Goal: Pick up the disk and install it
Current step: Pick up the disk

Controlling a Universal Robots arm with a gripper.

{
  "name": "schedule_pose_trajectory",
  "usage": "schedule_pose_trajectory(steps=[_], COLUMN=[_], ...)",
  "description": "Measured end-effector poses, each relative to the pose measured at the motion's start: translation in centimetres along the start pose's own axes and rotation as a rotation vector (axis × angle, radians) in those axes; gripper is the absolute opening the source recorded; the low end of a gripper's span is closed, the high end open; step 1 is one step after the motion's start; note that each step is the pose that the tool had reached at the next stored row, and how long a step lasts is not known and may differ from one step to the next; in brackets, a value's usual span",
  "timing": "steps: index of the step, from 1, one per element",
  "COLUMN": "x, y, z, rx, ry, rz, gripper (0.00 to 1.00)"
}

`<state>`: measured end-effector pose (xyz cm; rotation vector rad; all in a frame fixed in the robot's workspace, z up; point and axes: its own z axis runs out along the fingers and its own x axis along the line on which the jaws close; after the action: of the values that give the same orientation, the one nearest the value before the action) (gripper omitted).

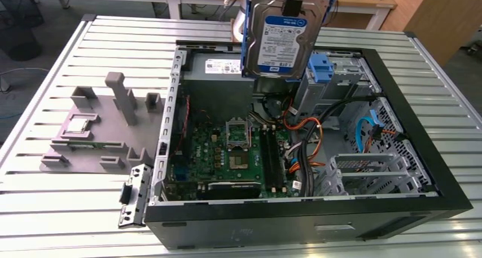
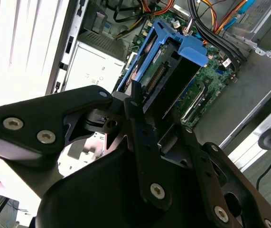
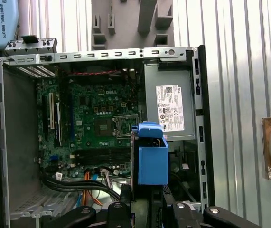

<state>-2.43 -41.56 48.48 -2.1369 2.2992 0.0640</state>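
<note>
One disk [image 1: 275, 35] hangs upright in the exterior view, gripped at its top edge. It is above the far side of an open computer case [image 1: 421, 134] that lies on a slatted metal desk [image 1: 60, 43]. The disk's flat face shows a white-and-blue label whose print I leave unread, and a blue carrier frames its edges. Held high like this, it clears the case walls and cables. The motherboard [image 1: 226, 151] lies exposed below, and an empty blue bracket [image 1: 322, 69] sits in the drive bay, just toward the exterior view's right of the disk. A grey fixture [image 1: 113, 128] of posts and slots stands on the desk beside the case, toward the exterior view's left.

In the second wrist view, the tool [image 2: 159, 109] pinches the disk by its blue carrier, with black linkage arms closing on either side. The disk's connector edge points up toward the tool.

In the first wrist view, the blue carrier appears end-on over the case interior, beside the grey power supply [image 3: 171, 80]. That box carries a white sticker of small print.
</note>
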Motion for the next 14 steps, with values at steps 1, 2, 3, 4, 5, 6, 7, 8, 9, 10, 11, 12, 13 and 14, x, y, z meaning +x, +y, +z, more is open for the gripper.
schedule_pose_trajectory(steps=[1, 2, 3, 4, 5, 6, 7, 8, 9, 10, 11, 12, 13, 14], x=[0.04, 0.09, 0.15, 0.19, 0.2, 0.2, 0.2, 0.21, 0.23, 0.24, 0.26, 0.28, 0.3, 0.33], y=[-0.01, -0.01, -0.02, -0.02, -0.03, -0.03, -0.03, -0.03, -0.03, -0.03, -0.03, -0.04, -0.04, -0.04], z=[0.0, 0.0, 0.0, 0.0, 0.0, 0.0, 0.0, -0.01, 0.0, -0.01, -0.01, 0.0, 0.0, 0.0], rx=[0.0, 0.0, 0.0, 0.0001, 0.0002, 0.0002, 0.0002, 0.0003, 0.0003, 0.0004, 0.0004, 0.0004, 0.0005, 0.0005], ry=[0.0001, 0.0002, 0.0003, 0.0005, 0.0012, 0.0019, 0.0021, 0.0035, 0.0044, 0.0048, 0.0051, 0.0054, 0.0058, 0.0061], rz=[0.0, 0.0, 0.0, 0.0, 0.0, 0.0, 0.0, 0.0, 0.0, 0.0, 0.0, 0.0, 0.0, 0.0], gripper=[0.35, 0.35, 0.35, 0.35, 0.35, 0.35, 0.35, 0.35, 0.35, 0.35, 0.35, 0.35, 0.35, 0.35])
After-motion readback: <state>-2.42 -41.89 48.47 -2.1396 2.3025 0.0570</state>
